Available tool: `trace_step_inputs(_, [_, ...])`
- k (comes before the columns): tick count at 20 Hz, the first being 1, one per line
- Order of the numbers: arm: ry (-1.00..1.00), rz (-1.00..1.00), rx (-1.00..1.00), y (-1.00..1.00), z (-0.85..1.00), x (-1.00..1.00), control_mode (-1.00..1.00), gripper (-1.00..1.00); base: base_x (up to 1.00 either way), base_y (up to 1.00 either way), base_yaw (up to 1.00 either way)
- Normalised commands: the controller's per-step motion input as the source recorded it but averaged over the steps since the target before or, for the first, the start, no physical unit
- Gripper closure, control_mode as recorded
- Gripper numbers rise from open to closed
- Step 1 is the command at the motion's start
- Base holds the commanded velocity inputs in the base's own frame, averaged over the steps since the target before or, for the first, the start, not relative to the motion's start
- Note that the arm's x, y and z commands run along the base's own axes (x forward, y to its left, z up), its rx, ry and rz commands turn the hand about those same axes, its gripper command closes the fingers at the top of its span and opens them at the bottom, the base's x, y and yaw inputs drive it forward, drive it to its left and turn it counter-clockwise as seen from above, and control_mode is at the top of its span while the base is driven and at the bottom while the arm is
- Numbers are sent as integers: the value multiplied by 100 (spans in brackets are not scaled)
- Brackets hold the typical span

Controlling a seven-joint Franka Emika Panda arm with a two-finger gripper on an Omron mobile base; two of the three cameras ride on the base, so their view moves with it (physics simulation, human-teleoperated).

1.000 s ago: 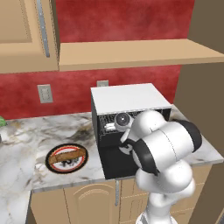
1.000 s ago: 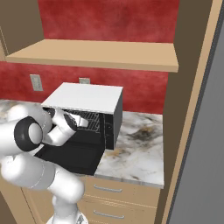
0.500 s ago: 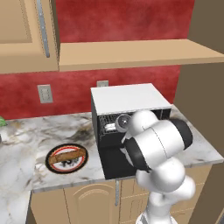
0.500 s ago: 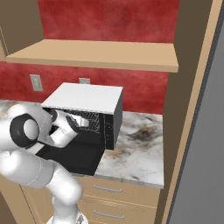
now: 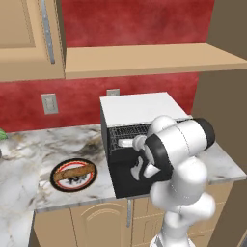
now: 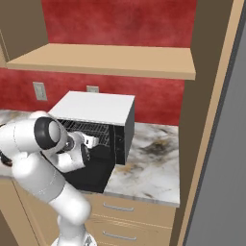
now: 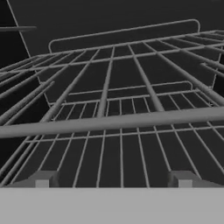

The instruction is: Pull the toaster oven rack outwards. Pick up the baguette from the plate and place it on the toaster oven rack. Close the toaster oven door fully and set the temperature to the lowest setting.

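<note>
My pincer (image 7: 113, 180) gapes wide just short of the toaster oven rack (image 7: 118, 120); closing now, my 2 tips could miss its front bar ahead.

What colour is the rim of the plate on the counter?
The plate has a red and black rim, clearest in the left base view.

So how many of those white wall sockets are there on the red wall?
2. One white wall socket sits on the red wall left of the boxy black toaster oven, above the marble counter; the other peeks out just behind the oven's white top. More could be hidden.
</note>
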Motion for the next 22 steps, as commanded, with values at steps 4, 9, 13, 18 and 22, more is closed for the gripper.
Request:
trace_step_inputs(4, [31,0,20,52,-27,-69,-100,-100,0,0,0])
trace_step_inputs(9, [47,4,17,69,-5,-77,-100,-100,0,0,0])
trace_step_inputs(13, [59,6,12,82,0,-88,-100,-100,0,0,0])
trace_step_inputs(18, [66,3,2,83,-3,-98,-100,-100,0,0,0])
trace_step_inputs(22, [71,0,0,80,-11,-100,-100,-100,0,0,0])
